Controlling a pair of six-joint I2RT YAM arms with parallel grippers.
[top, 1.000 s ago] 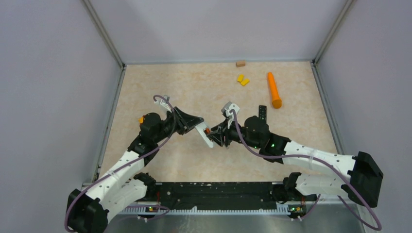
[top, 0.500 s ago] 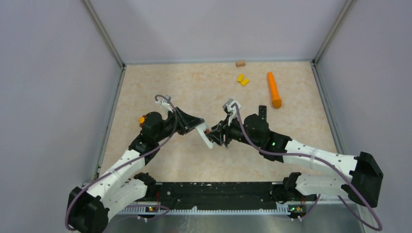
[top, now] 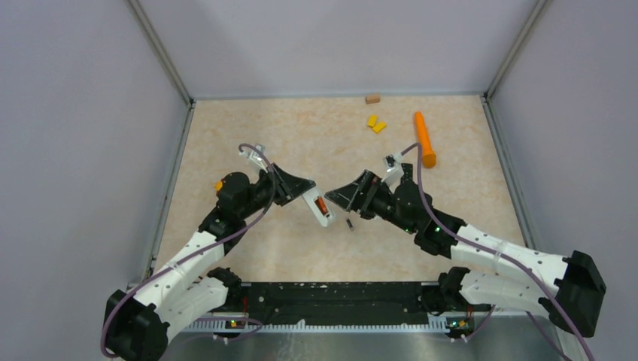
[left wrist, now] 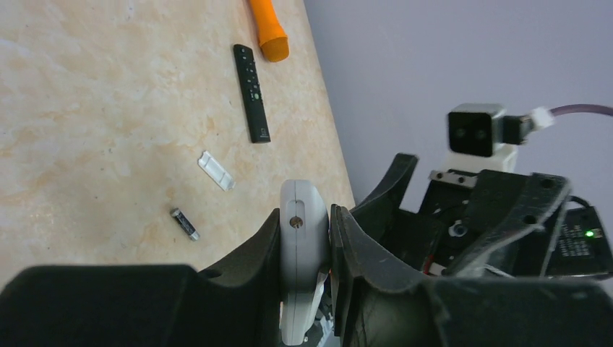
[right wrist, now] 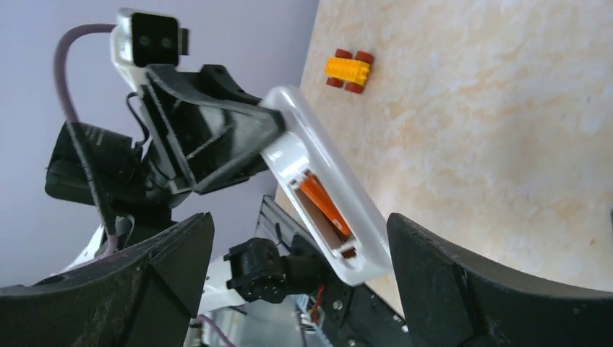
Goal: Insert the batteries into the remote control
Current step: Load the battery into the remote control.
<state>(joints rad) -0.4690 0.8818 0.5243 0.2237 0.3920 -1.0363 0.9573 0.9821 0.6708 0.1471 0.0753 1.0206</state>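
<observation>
My left gripper [top: 305, 194] [left wrist: 305, 217] is shut on a white remote control [top: 319, 209] [left wrist: 303, 246] and holds it off the table, its open battery bay facing the right arm. An orange-red battery [top: 321, 204] [right wrist: 325, 204] sits in that bay [right wrist: 322, 210]. The right gripper [top: 355, 192] [right wrist: 300, 217] stands wide open just right of the remote, with nothing held between its fingers. A dark battery [top: 350, 224] [left wrist: 185, 224] lies on the table below the two grippers. A small white cover [left wrist: 217, 170] lies near it.
A black remote [left wrist: 251, 92] and a long orange cylinder [top: 424, 138] [left wrist: 267, 25] lie at the right. Two yellow blocks [top: 376, 122] and a brown block [top: 372, 98] sit near the back wall. A yellow toy car [right wrist: 348, 70] [top: 218, 185] is by the left arm.
The right gripper has opened wide and drawn back to the right, away from the remote. The orange-red battery now shows in the bay, and a dark battery shows on the table.
</observation>
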